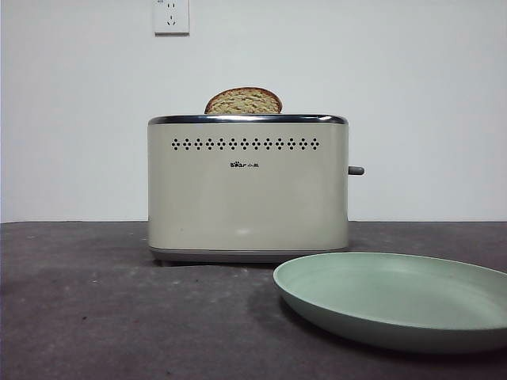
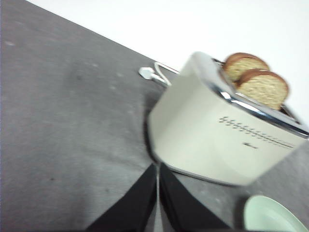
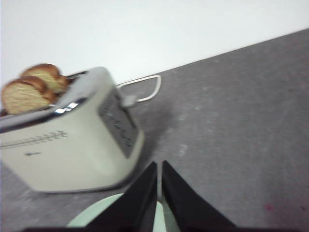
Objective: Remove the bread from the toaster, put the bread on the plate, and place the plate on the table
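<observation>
The bread (image 1: 243, 101) stood in the toaster (image 1: 248, 190), domed top above the chrome rim; the wrist views showed two slices. The counter (image 1: 95, 317) carried the toaster and, just beside its front, the plate (image 1: 396, 301). The left claw (image 2: 158, 166) and right claw (image 3: 159, 164) hung closed and empty, well apart from the bread.

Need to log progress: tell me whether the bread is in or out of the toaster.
In. The bread stands upright in the toaster, domed top above the chrome rim; wrist views show two slices.
</observation>
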You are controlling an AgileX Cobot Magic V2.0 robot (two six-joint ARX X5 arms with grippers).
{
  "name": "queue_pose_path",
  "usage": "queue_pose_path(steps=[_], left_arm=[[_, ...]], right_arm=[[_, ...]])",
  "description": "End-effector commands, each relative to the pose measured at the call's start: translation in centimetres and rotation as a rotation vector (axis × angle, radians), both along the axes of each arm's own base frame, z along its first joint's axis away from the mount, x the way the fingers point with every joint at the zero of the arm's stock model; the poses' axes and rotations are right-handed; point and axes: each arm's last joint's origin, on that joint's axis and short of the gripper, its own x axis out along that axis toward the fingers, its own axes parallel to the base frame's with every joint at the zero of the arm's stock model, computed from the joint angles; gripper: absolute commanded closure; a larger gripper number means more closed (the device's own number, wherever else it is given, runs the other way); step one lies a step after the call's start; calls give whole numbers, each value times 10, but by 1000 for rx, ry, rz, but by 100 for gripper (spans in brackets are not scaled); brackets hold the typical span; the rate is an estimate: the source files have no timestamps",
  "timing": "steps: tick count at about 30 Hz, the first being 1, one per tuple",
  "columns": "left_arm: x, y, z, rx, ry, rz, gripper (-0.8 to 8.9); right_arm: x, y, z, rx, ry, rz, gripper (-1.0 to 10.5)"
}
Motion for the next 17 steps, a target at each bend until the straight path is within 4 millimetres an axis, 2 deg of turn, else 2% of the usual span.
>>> queue_pose_path(steps=[1,5,11,17], left_arm=[[1,-1,22,49,-12,-64,807],[6,-4,45,108,8,-179,807],[14,-8,74,154,37,-315,807],[21,-15,84,221,128,-448,807]], right_arm=[[1,1,25,-53,-4,50,942],[9,4,53,-139,82,151,942],[24,11,82,-254,204,289,942],[32,20,98,-340,294,410,942]])
